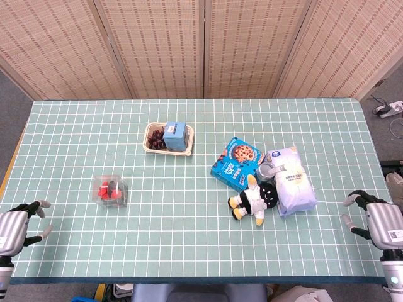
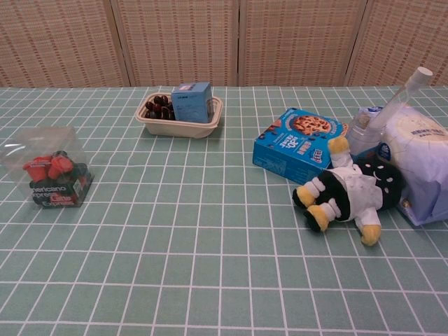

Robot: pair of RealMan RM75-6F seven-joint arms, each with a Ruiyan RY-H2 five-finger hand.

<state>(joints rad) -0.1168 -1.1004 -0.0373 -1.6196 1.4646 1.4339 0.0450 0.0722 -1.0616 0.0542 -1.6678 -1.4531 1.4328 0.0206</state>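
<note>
Clear plastic box (image 1: pixel 111 192) with red contents stands on the green checked table (image 1: pixel 189 245), left of centre, and is the item nearest the left hand (image 1: pixel 19 225). That hand is held above the near left edge, well apart from the box, with its fingers spread wide and nothing in them.

Further right and further back, a beige tray (image 1: pixel 151 148) holds dark round items (image 1: pixel 156 139) and a small blue carton (image 1: pixel 175 135). A blue cookie box (image 1: pixel 236 162) lies right of centre. A black-and-white plush toy (image 1: pixel 255 200) lies in front of the cookie box, and a bottle (image 1: pixel 267 168) lies between the cookie box and a white bag (image 1: pixel 293 182). The right hand (image 1: pixel 378 220) is held above the near right edge, near the bag but apart from it, fingers likewise spread and empty.

Handling note, as a judgement: the clear box looks thin-walled, so it should be gripped across opposite sides with light pressure. The bag looks soft and will likely sag, and the plush toy and bottle touch or crowd its left side, so approach it from its free right side.

View comparison: only the head view shows the hands. The chest view shows neither, but it shows printed labelling on the front of the clear box and the side wall of the tray.
</note>
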